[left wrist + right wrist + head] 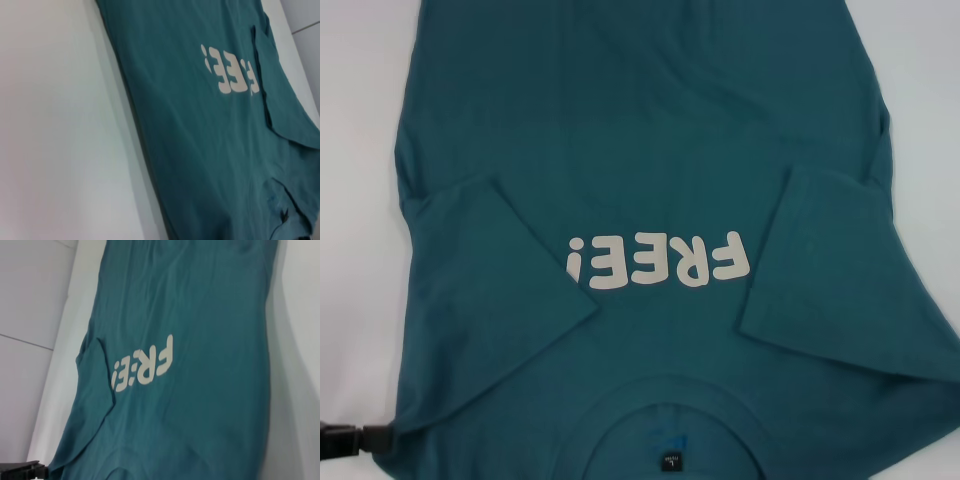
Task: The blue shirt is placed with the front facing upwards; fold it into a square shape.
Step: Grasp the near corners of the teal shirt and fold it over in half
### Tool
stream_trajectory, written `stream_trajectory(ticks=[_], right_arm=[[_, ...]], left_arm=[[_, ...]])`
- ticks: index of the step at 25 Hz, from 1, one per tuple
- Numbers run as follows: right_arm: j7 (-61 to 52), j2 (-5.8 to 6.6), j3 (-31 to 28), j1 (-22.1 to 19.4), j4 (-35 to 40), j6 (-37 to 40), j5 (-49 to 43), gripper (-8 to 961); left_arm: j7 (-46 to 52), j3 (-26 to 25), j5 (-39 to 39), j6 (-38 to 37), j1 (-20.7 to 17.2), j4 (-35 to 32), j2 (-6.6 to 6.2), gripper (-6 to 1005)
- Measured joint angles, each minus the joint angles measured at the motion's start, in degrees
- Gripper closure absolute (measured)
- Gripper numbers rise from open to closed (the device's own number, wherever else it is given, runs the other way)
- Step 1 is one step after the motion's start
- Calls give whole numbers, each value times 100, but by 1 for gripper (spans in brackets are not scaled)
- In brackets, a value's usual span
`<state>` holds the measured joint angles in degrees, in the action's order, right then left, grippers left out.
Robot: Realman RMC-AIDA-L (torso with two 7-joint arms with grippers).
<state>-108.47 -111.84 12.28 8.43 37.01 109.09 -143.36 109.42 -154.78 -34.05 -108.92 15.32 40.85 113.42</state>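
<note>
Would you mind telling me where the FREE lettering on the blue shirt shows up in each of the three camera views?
Head view: the lettering sits just below the picture's middle, upside down, between the two folded-in sleeves.
Left wrist view: the lettering is in the upper right part, beside a sleeve edge.
Right wrist view: the lettering is near the middle, running diagonally.
Shared landmark: the blue shirt on the white table.
</note>
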Motion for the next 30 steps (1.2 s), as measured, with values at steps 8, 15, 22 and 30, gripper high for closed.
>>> stream_trajectory(ticks=[8,15,22,30], right_arm=[[34,40,-289,278,0,0,48,918],[-7,52,-501,759,-3,-141,470,918],[-188,51,-548,1324,-54,-533,699,917],[-165,-67,-504,1917,-73,-1331,962,916]], left_arm=[[-15,-401,-24,-6,306,2,-82,928],[-10,-898,-133,234,843,-15,-145,925],[165,-945,-335,1018,1526,-287,-288,922],[320,-930,-545,1835,2070,-450,-247,919]])
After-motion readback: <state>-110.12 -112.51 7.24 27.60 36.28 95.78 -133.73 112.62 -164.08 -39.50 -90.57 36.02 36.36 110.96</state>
